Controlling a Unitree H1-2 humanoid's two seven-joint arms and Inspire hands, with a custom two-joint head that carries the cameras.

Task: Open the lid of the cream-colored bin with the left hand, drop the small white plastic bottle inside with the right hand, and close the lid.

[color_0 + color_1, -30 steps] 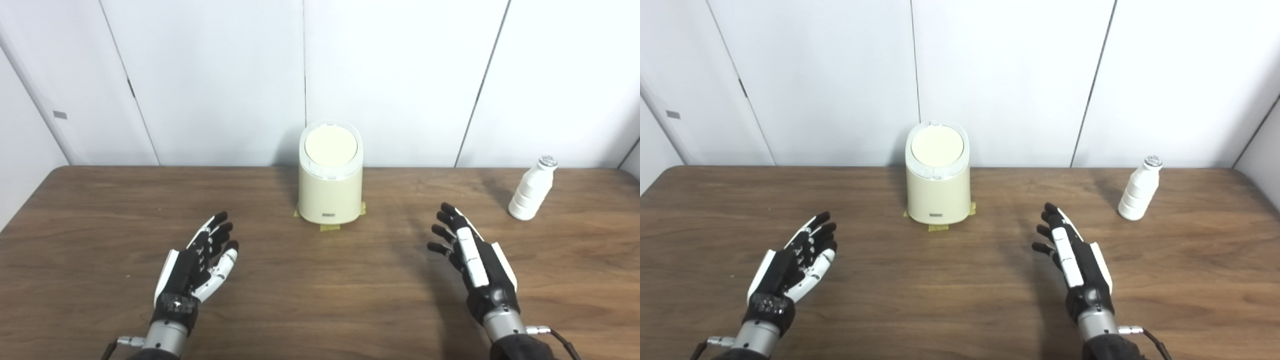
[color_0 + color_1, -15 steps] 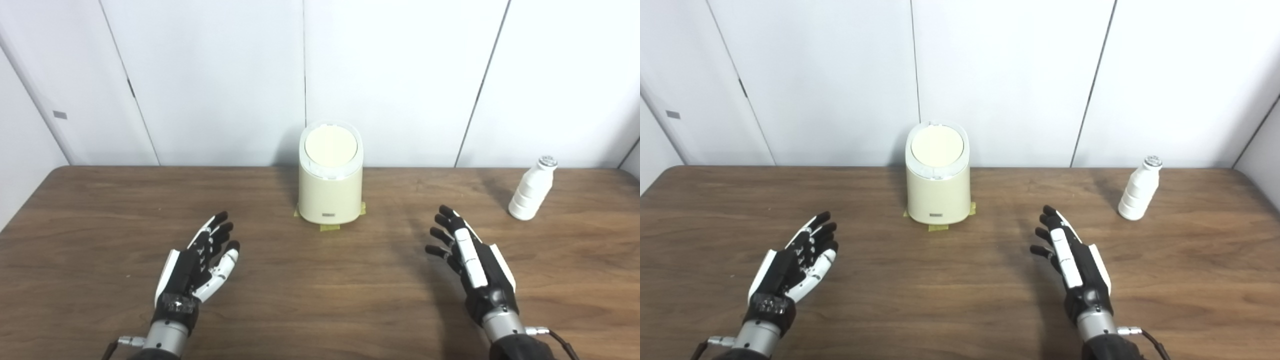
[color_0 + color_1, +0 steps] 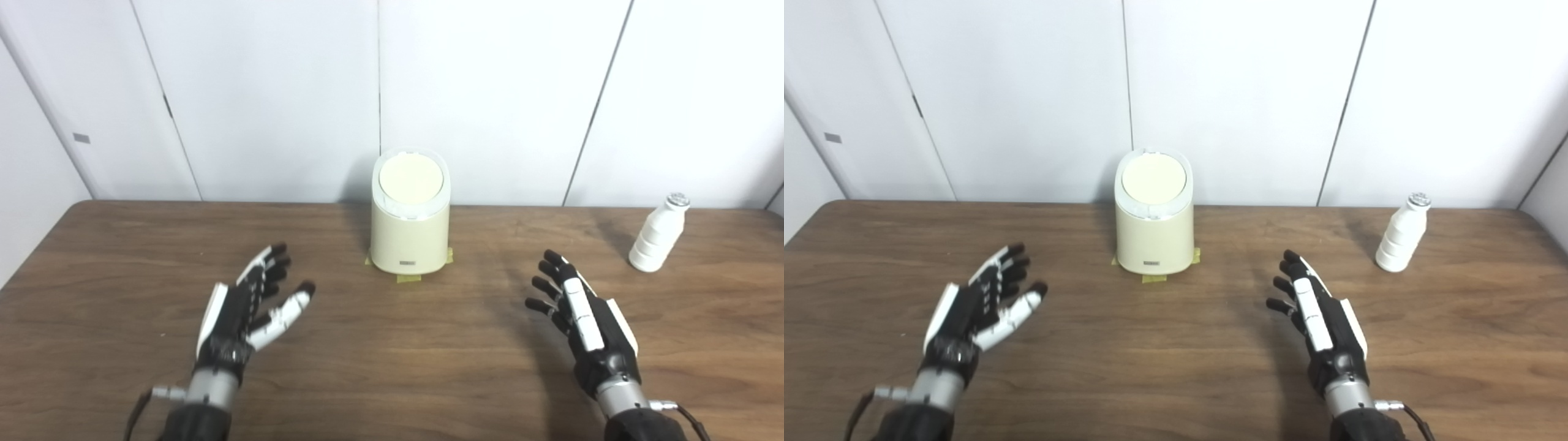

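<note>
The cream-colored bin (image 3: 410, 229) stands upright at the far middle of the wooden table (image 3: 392, 367), close to the white wall panels (image 3: 490, 92), with its round lid (image 3: 410, 179) shut flat on top. Strips of yellowish tape (image 3: 409, 277) show at the foot of the bin, touching its base. The small white plastic bottle (image 3: 658, 234) stands upright near the far right edge of the table, well apart from the bin and from both hands.

The left hand (image 3: 248, 309) hovers over the near left part of the table, its forearm coming in from the bottom edge. The palm faces inward and a little upward, the fingers (image 3: 269, 269) are stretched forward and slightly fanned, and the thumb (image 3: 288, 309) juts out to the side toward the middle of the table — the hand is spread and holds nothing. Its fingertips point roughly toward the bin but are well short of it.

The right hand (image 3: 582, 315) hovers over the near right part of the table, seen edge-on with its back turned outward. Its fingers (image 3: 551, 278) reach forward with small gaps between them, lightly curled at the tips — also spread, with nothing in its grasp. The bottle lies farther back and to the right of this hand, apart from it. A cable (image 3: 680, 413) shows at the right wrist near the bottom edge.
</note>
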